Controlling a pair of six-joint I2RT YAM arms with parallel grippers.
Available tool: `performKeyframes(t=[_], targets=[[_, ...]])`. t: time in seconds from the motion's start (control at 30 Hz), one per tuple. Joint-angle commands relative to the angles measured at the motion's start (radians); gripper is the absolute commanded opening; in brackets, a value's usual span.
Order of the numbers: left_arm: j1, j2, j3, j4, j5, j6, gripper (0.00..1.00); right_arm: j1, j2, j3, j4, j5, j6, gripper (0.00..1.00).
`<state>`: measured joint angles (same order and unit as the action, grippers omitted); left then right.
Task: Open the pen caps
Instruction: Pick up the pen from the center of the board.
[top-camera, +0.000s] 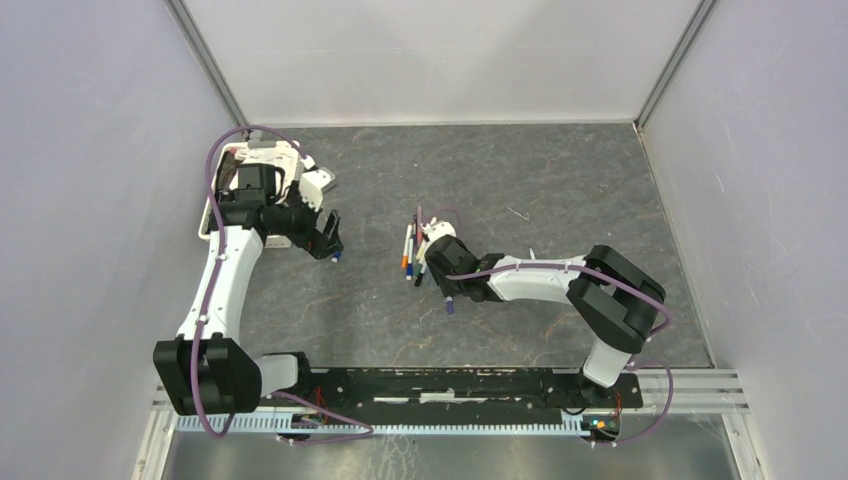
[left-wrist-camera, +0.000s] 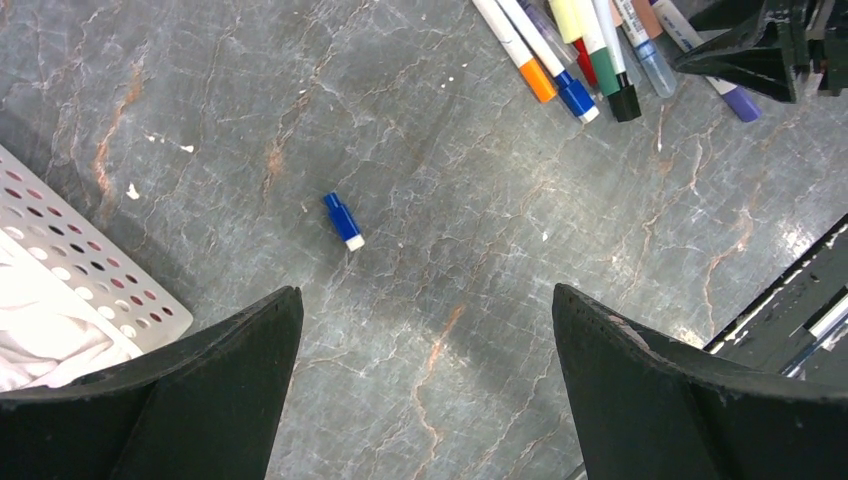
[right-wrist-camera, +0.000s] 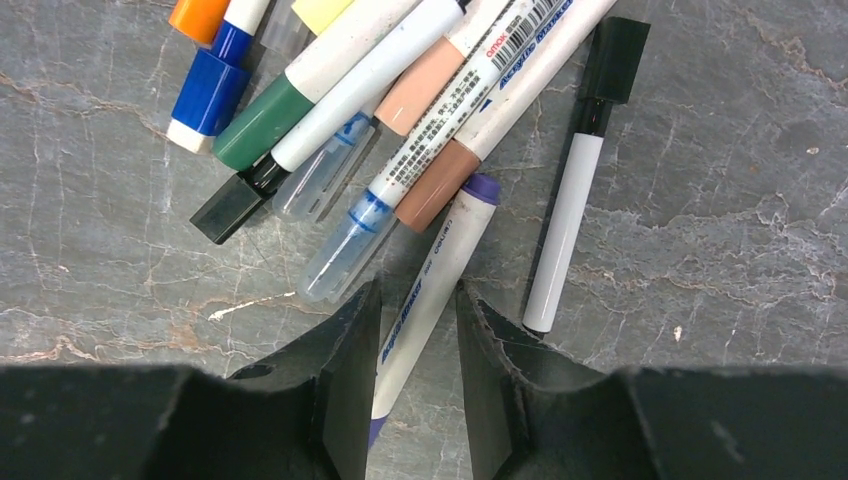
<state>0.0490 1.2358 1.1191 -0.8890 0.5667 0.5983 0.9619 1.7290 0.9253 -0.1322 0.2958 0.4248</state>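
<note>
A loose blue pen cap (left-wrist-camera: 343, 221) lies on the table ahead of my left gripper (left-wrist-camera: 428, 300), which is open and empty above the bare table. The cap also shows by the left gripper (top-camera: 325, 240) in the top view (top-camera: 336, 256). A pile of capped pens (right-wrist-camera: 400, 110) lies mid-table, with orange (right-wrist-camera: 198, 15), blue (right-wrist-camera: 205, 92), green (right-wrist-camera: 262, 122), black (right-wrist-camera: 617, 58) and purple (right-wrist-camera: 481, 190) caps. My right gripper (right-wrist-camera: 418, 300) is low over the pile. Its jaws stand narrowly apart, astride the white barrel (right-wrist-camera: 425, 290) of the purple-capped pen.
A white perforated tray (left-wrist-camera: 120, 290) holding white cloth sits at the far left, just behind the left gripper. Clear-capped and tan-capped pens (right-wrist-camera: 430, 185) lie against the purple-capped one. A thin black-capped pen (right-wrist-camera: 565, 230) lies just right of the right fingers.
</note>
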Motion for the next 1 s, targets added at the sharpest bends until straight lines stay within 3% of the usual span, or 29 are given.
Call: performKeyframes(t=[0.0,0.2,0.6,0.97], targets=[[0.001,-0.015,0.011,-0.017,0.055,0.013,1.0,0.014,-0.003,-0.047,-0.03,0.02,0.024,0.39],[0.001,-0.029,0.024,-0.027,0.091,-0.002,1.0,0.015,-0.021,-0.074,-0.024,0.02,0.022,0.34],[0.001,-0.032,0.038,-0.068,0.174,-0.002,1.0,0.016,-0.088,0.001,-0.04,-0.03,0.032,0.01],[0.001,-0.048,0.05,-0.108,0.235,-0.001,1.0,0.018,-0.222,0.064,-0.031,-0.062,0.051,0.0]])
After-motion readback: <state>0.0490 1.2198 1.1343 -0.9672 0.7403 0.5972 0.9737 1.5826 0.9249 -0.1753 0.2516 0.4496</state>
